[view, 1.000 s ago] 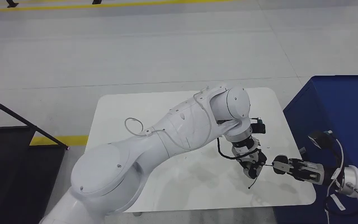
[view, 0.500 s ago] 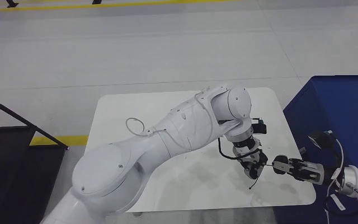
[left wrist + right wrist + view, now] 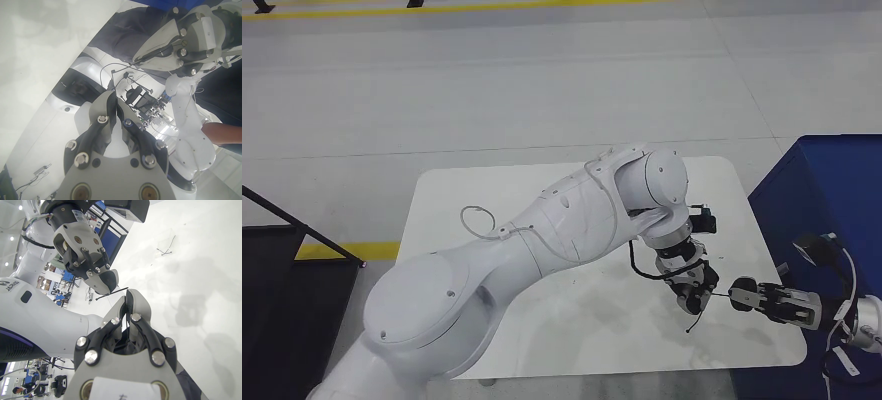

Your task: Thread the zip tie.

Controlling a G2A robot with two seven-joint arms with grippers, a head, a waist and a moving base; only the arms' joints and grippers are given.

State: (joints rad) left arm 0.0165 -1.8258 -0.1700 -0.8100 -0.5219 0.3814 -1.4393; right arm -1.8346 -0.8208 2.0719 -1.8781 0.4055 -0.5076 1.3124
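Note:
A thin black zip tie (image 3: 693, 325) hangs between my two grippers above the white table's (image 3: 492, 210) front right part. My left gripper (image 3: 695, 297) is shut on the tie; in the left wrist view the strip rises from its fingertips (image 3: 114, 94) to the small head (image 3: 112, 71). My right gripper (image 3: 736, 296) faces it from the right, shut, with the tie's thin end (image 3: 121, 290) at its fingertips (image 3: 127, 295). In the right wrist view the left gripper (image 3: 106, 289) sits just beyond, the tie (image 3: 111, 293) passing under its pad.
A clear small box (image 3: 166, 247) with loose zip ties lies on the table farther off. A blue cabinet (image 3: 832, 200) stands right of the table, close behind my right arm. Bare tabletop stretches to the left.
My left arm's upper part has shifted slightly to the left. Both grippers stay nearly in place, holding the tie.

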